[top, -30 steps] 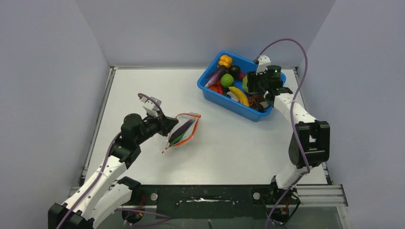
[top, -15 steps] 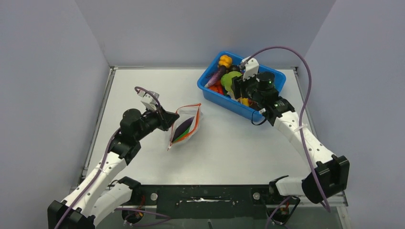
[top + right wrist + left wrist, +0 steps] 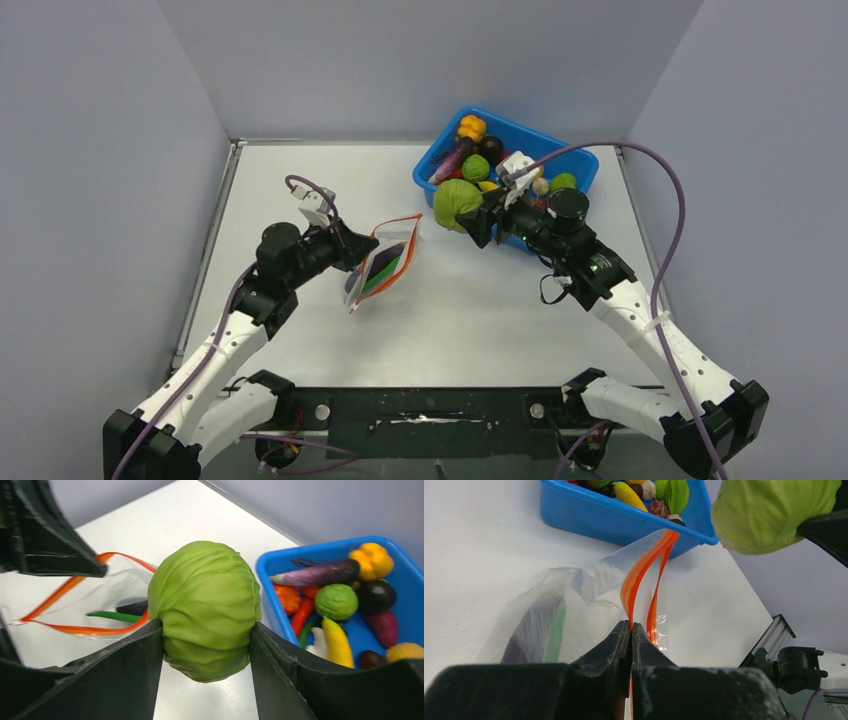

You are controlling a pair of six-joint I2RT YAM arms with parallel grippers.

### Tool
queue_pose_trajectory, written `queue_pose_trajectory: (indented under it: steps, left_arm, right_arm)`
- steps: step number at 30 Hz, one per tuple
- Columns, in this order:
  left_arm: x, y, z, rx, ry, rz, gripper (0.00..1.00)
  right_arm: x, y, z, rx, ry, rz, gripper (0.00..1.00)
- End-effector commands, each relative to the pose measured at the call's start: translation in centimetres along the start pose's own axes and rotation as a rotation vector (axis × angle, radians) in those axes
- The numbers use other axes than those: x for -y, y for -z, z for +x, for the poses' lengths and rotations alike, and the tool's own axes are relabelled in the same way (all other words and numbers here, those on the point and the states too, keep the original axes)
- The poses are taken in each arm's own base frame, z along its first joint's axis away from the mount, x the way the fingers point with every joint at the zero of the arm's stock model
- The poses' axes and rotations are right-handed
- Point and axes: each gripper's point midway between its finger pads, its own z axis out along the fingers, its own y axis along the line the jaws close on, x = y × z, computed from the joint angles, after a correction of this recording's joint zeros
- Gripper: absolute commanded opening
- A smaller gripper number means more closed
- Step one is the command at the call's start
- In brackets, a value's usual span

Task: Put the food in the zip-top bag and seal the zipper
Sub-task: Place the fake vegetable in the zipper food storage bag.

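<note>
1. Jaws of the left gripper point(image 3: 631, 626) are pressed together, pinching one strip of the red-orange zipper point(image 3: 640, 577) on the zip-top bag point(image 3: 385, 262). The two zipper strips stand apart, so the mouth gapes.
2. The right gripper point(image 3: 478, 218) has its jaws spread wide and clamped on either side of a green cabbage point(image 3: 204, 605). It is held in the air above the table, just beside the near left corner of the blue bin point(image 3: 515, 120) and between the bin and the bag.
3. The bag sits left of centre on the table, its mouth end lifted by the pinch and turned toward the cabbage. Inside it a dark purple eggplant point(image 3: 526, 630) and a long green pod point(image 3: 556, 630) lie side by side.
4. The bin stands at the far right of the table and holds more food: a yellow-orange pepper point(image 3: 372, 560), a long purple eggplant point(image 3: 320, 572), a round green fruit point(image 3: 336, 601), a banana point(image 3: 337, 641) and some smaller pieces.
5. The table point(image 3: 470, 320) is white, matte and flat, with a metal frame point(image 3: 205, 260) along its left edge and a black rail point(image 3: 430, 410) across the near edge between the arm bases.
6. Plain pale lilac-grey walls point(image 3: 420, 60) close in the table on the left, far and right sides. A purple cable point(image 3: 660, 170) arcs over the right arm.
</note>
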Motion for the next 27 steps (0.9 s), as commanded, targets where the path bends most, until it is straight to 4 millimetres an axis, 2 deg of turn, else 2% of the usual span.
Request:
queue_pose_trajectory:
  steps: [1, 9, 16, 19, 23, 27]
  left_arm:
    - [2.8, 0.0, -3.8, 0.097, -0.015, 0.092, 0.00]
    - [3.5, -0.3, -3.7, 0.090, 0.021, 0.132, 0.00]
    - [4.4, 0.0, -3.9, 0.095, 0.058, 0.171, 0.00]
    - [4.7, 0.0, -3.9, 0.094, 0.073, 0.187, 0.00]
    - [5.1, 0.2, -4.0, 0.112, 0.080, 0.211, 0.00]
    - [4.7, 0.0, -3.2, 0.096, 0.097, 0.211, 0.00]
  right_arm:
    - [-4.3, 1.0, -5.2, 0.231, -0.051, -0.213, 0.47]
    - [-8.2, 0.6, -5.1, 0.297, -0.117, -0.408, 0.48]
    - [-9.7, -1.2, -3.4, 0.273, -0.163, -0.451, 0.48]
    - [-9.9, -2.3, -1.9, 0.244, -0.159, -0.436, 0.48]
    - [-9.4, -3.4, 1.2, 0.199, -0.134, -0.394, 0.48]
    - [-8.9, -4.2, 3.7, 0.129, -0.160, -0.352, 0.48]
